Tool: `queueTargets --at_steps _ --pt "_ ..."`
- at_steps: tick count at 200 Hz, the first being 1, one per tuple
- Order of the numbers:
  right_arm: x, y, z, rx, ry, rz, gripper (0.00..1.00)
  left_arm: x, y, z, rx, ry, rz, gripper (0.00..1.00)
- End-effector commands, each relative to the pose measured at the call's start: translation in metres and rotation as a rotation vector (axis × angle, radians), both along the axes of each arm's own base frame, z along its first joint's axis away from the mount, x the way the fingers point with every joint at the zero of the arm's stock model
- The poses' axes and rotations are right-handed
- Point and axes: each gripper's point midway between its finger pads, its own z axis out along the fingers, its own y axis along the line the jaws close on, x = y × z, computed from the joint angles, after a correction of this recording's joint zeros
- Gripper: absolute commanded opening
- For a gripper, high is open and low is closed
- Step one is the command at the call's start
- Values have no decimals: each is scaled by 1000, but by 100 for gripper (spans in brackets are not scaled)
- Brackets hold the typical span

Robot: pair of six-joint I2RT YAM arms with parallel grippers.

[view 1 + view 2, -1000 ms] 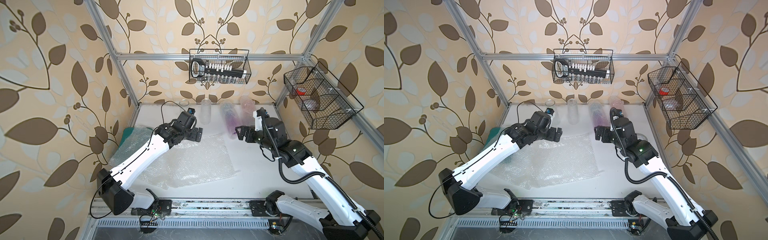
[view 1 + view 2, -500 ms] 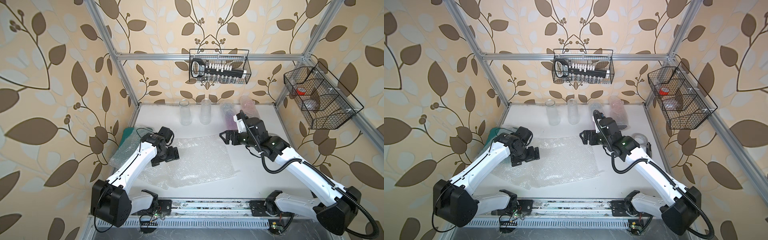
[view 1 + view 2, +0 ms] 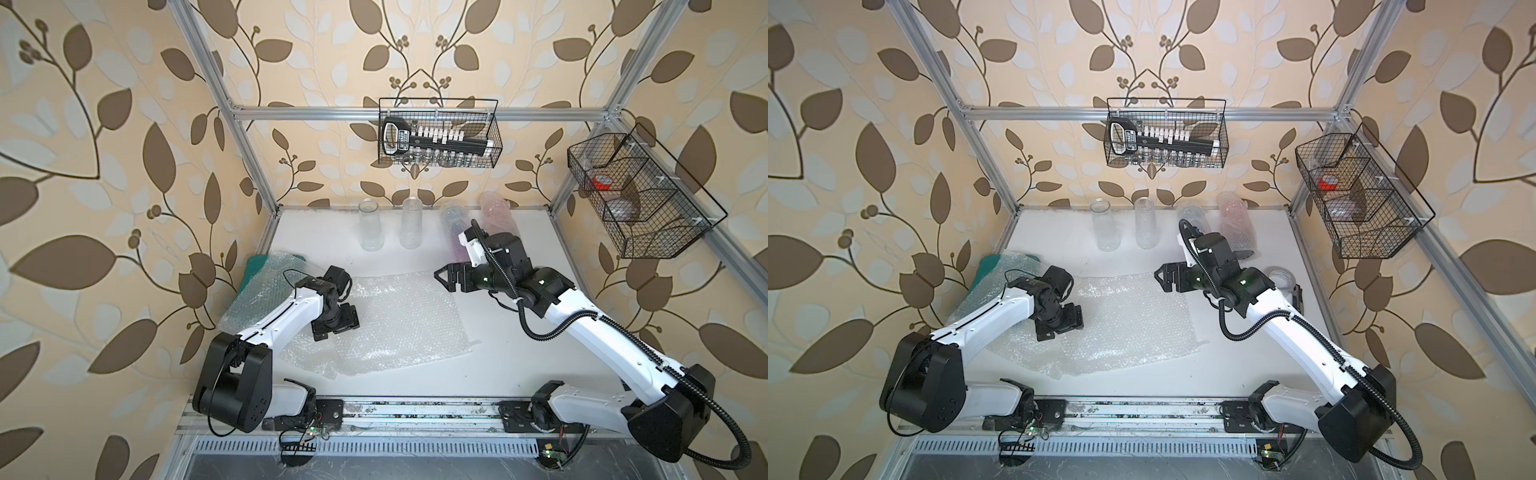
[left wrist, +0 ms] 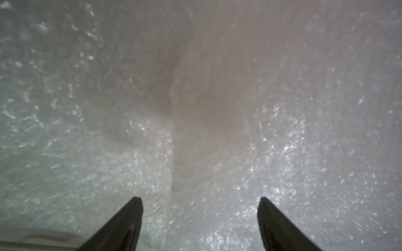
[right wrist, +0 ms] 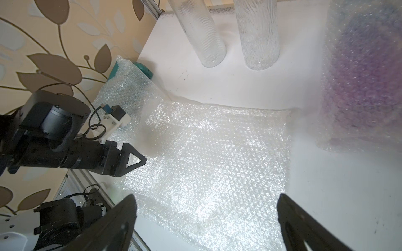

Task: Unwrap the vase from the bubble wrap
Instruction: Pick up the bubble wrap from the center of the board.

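Flat sheets of bubble wrap (image 3: 399, 320) (image 3: 1125, 320) cover the middle of the white table (image 3: 519, 353). My left gripper (image 3: 334, 325) (image 4: 200, 202) points down onto their left part, open, fingertips against the plastic on either side of a fold. My right gripper (image 3: 446, 276) (image 5: 206, 200) hovers open over the sheets' far right corner, holding nothing. At the back, a purple vase (image 3: 455, 224) (image 5: 365, 87) and a pink vase (image 3: 496, 214) stand wrapped in bubble wrap. Two bare clear glass vases (image 3: 371, 226) (image 3: 411, 224) stand to their left.
A further bubble wrap sheet (image 3: 266, 291) lies over a teal object (image 3: 253, 266) by the left wall. A tape roll (image 3: 1281, 276) sits behind my right arm. Wire baskets (image 3: 438, 133) (image 3: 640, 199) hang on the back and right walls.
My left gripper left the clear vases at the back, came forward and left, and dropped onto the flat sheets. My right gripper swung left from the wrapped vases to the sheets' corner.
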Motion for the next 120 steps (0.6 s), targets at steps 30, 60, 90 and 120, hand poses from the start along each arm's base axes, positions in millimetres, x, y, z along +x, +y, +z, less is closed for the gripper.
queueTargets --at_steps 30,60,90,120 --pt "-3 6 12 14 -10 16 99 18 -11 -12 -60 -35 21 73" --pt "-4 4 13 2 -21 16 99 20 -16 -13 -85 -32 29 53" --pt "-3 3 11 -10 -24 21 99 21 -18 -1 -111 -65 38 25" --pt "-4 4 3 -12 -10 25 99 18 -18 15 -123 -95 35 5"
